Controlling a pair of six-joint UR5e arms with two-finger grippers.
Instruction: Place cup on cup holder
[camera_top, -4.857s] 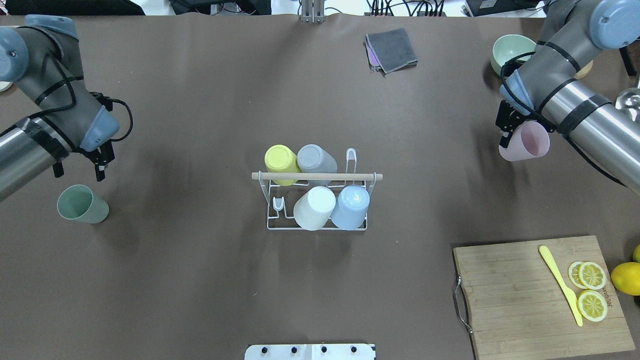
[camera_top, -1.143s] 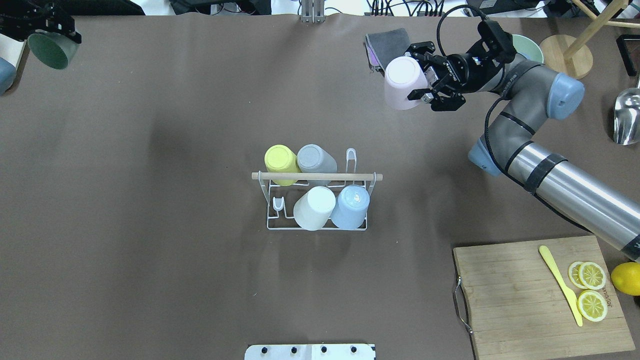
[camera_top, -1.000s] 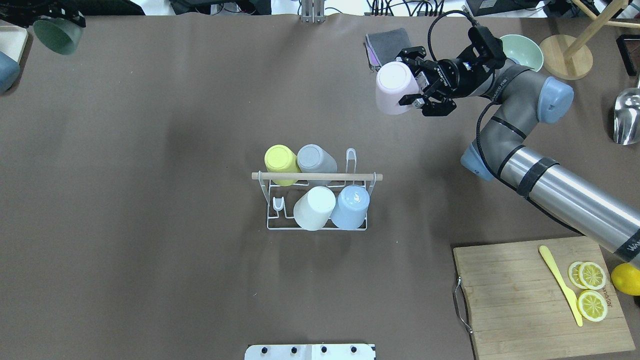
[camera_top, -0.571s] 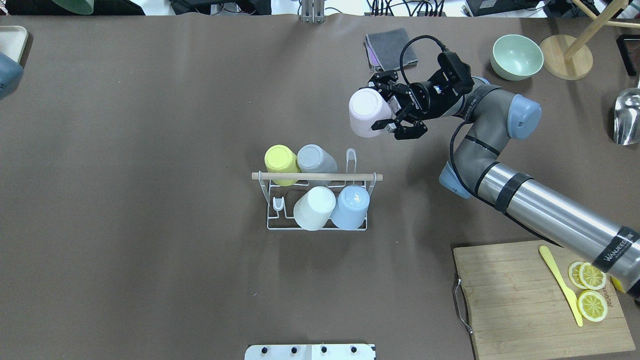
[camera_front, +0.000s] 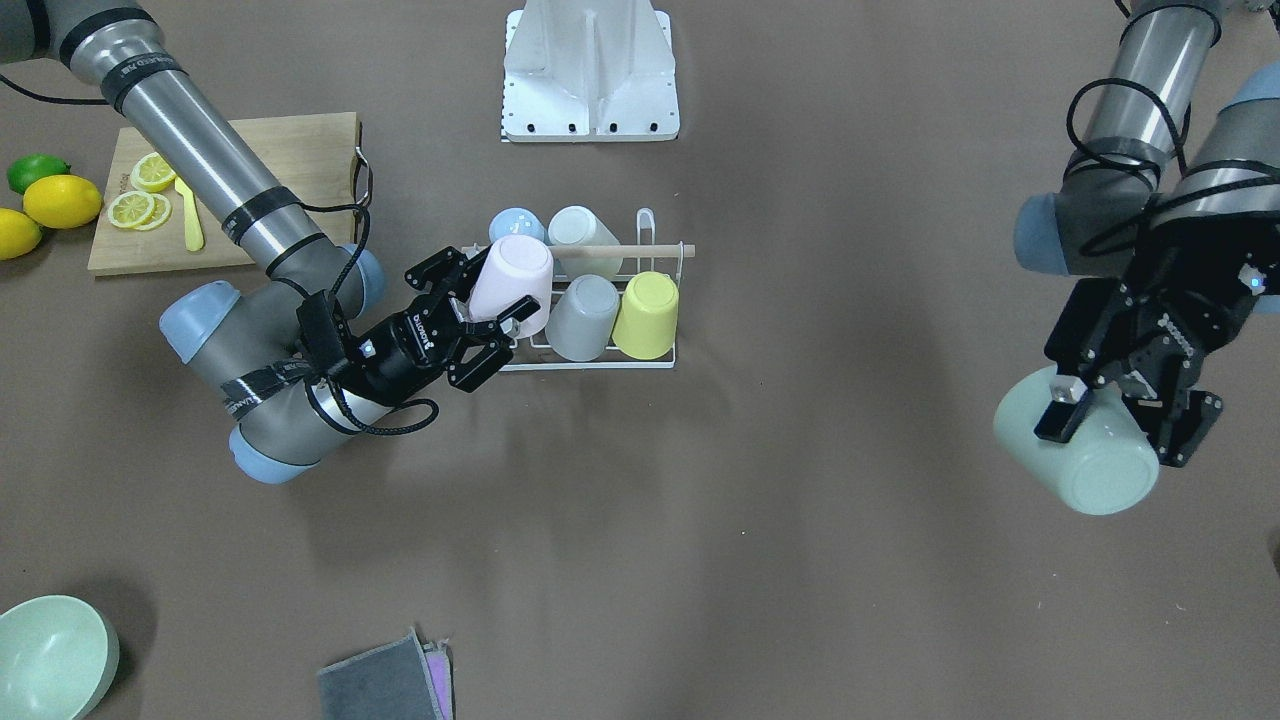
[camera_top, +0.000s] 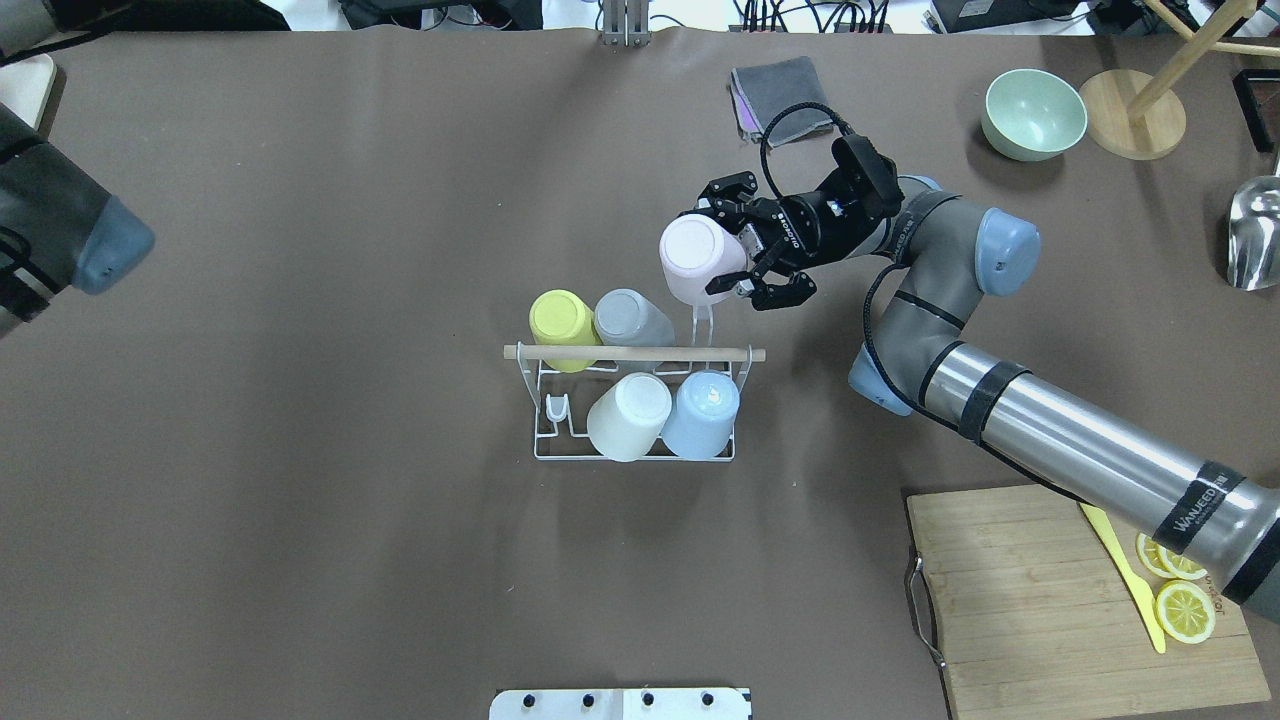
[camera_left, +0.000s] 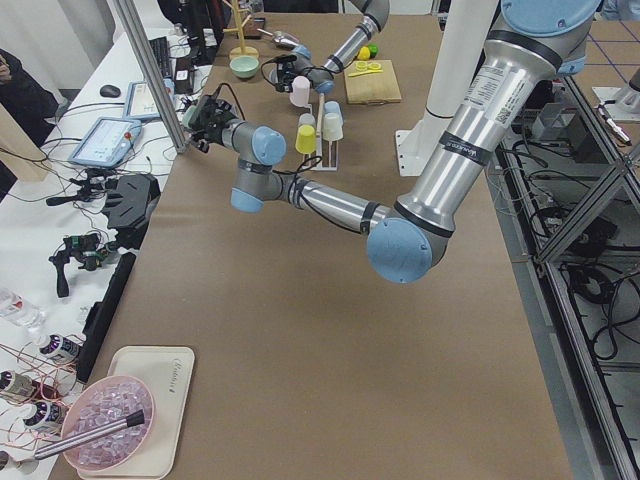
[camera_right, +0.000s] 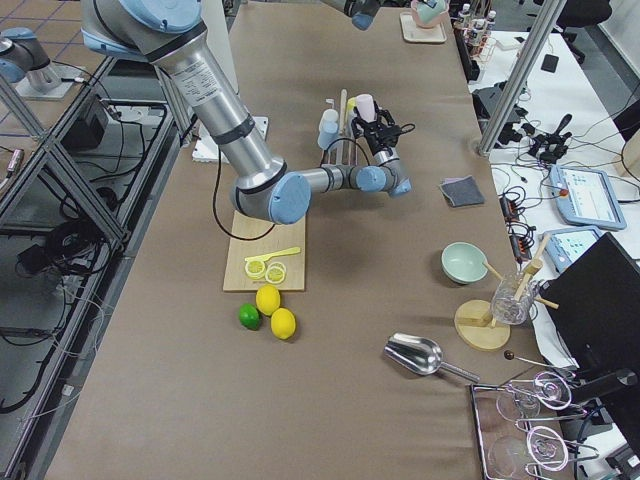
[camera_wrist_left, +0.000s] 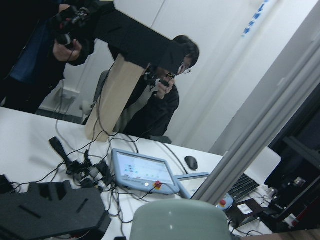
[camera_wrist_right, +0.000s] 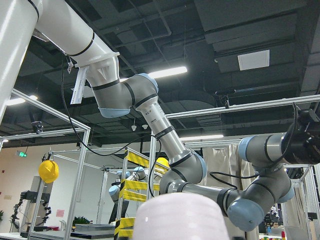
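Observation:
The white wire cup holder (camera_top: 560, 457) with a wooden dowel (camera_top: 730, 353) stands mid-table. It carries upturned yellow (camera_top: 560, 318), grey (camera_top: 632, 318), white (camera_top: 630, 415) and blue (camera_top: 702, 412) cups. My right gripper (camera_top: 725, 245) is shut on a pink cup (camera_top: 698, 260), held bottom-up over the holder's back right prong (camera_top: 703, 322). Whether the cup touches the prong I cannot tell. The front left prong (camera_top: 556, 408) is bare. My left gripper (camera_front: 1110, 410) is shut on a green cup (camera_front: 1085, 460), held high, far off the holder's left side.
A wooden cutting board (camera_top: 1030, 600) with lemon slices and a yellow knife lies front right. A green bowl (camera_top: 1033, 112), a wooden stand (camera_top: 1130, 125), a metal scoop (camera_top: 1255, 230) and a grey cloth (camera_top: 780, 97) lie at the back right.
My right gripper carried the pink cup from the right edge to the holder's back right prong. My left gripper picked the green cup off the table and lifted it out of the overhead view.

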